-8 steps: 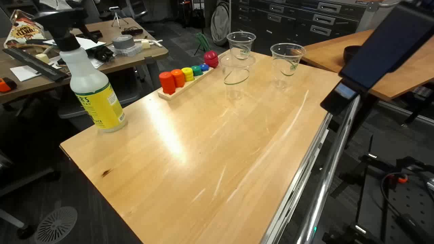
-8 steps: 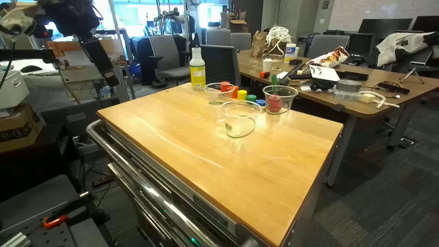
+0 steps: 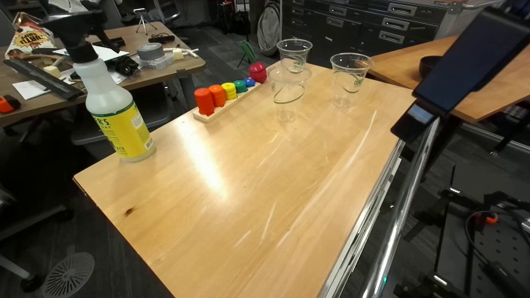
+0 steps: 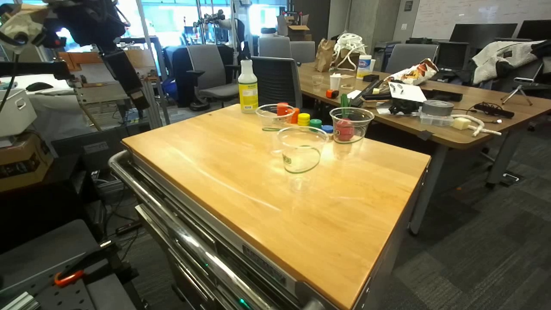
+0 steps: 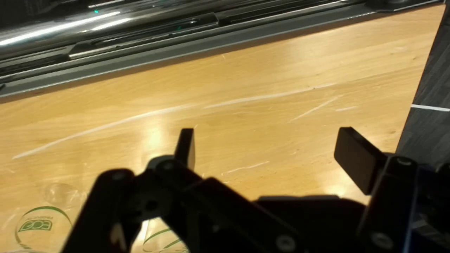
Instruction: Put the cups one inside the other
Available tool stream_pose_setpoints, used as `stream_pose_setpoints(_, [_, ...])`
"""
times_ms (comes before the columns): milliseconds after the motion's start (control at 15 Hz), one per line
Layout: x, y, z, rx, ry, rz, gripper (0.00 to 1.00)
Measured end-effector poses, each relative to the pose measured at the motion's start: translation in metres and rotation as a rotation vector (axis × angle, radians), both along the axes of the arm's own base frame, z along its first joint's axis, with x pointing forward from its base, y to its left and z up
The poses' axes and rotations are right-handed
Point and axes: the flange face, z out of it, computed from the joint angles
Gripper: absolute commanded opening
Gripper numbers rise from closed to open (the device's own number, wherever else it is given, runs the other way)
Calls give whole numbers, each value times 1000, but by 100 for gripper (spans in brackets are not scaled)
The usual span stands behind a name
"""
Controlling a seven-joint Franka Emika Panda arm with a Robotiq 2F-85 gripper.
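While the claw (image 5: 266, 151) hung spread and empty, I judged the cups (image 3: 350, 76) light, flimsy, best pinched gently near the top.

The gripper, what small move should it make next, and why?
I'd probably ease the open gripper toward the clear cup at the wrist view's lower left, because the gripper holds nothing and both exterior views show three upright cups standing separately, none nested.

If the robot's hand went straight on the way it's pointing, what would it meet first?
Probably the wooden tabletop, which the wrist view shows between the open fingers of the hand, though depth is unclear.
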Motion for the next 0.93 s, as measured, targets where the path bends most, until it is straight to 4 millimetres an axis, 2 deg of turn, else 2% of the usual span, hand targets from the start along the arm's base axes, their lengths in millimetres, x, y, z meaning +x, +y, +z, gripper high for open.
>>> stream_pose_setpoints(267, [7, -4, 5, 15, -3, -12, 100])
stream_pose_setpoints(467, [26, -24, 20, 57, -13, -57, 100])
stream_pose_setpoints(733, [67, -67, 35, 103, -12, -135, 100])
stream_pose_setpoints(933, [107, -83, 34, 124, 17, -164, 100])
